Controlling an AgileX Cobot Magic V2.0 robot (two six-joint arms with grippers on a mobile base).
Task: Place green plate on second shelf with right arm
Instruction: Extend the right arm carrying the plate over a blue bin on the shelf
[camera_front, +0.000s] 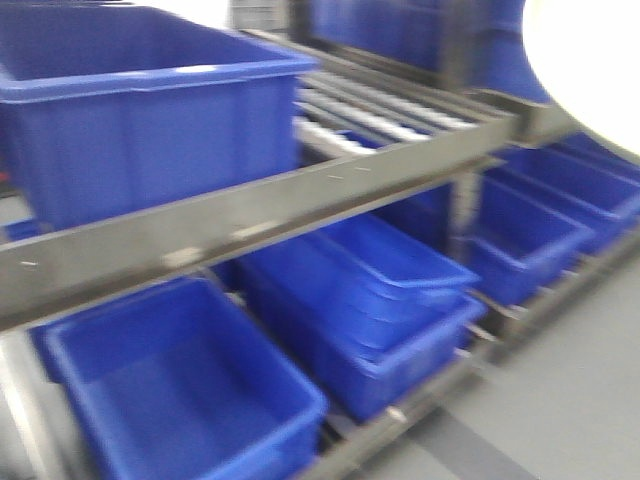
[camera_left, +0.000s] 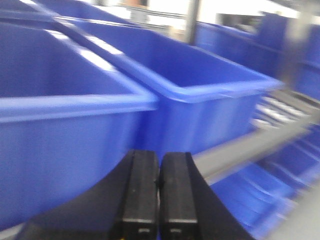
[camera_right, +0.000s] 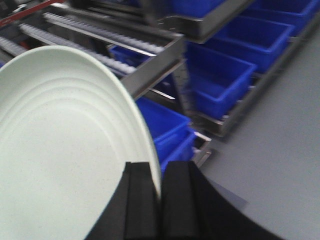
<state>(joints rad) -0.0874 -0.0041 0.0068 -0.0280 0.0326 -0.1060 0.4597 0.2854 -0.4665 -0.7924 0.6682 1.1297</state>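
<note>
1. Right now the right gripper (camera_right: 159, 197) is clamped on the rim of the green plate (camera_right: 65, 150), which hangs in the air, held edge-on and tilted, with its ridged face towards the wrist camera.
2. From the front view the plate (camera_front: 585, 70) shows only as a pale blurred disc in the upper right corner, above and off to the side of the shelf rack (camera_front: 300, 205); it is not yet over any shelf.
3. The left gripper (camera_left: 159, 200) has its two pads pressed together with nothing between them, idling in front of the blue bins (camera_left: 190, 95).
4. The step in hand looks like the carry towards the shelf, so the grip should stay firm: a plate pinched only at its rim can pivot or slip.
5. The open roller lane (camera_front: 390, 115) beside the big bin looks like the free landing spot on that level; the plate should be levelled before it goes in.
6. Approach from the front edge, clearing the grey rail, and lower gently, since rollers may let the plate slide.
7. Release only once the plate rests flat.
</note>
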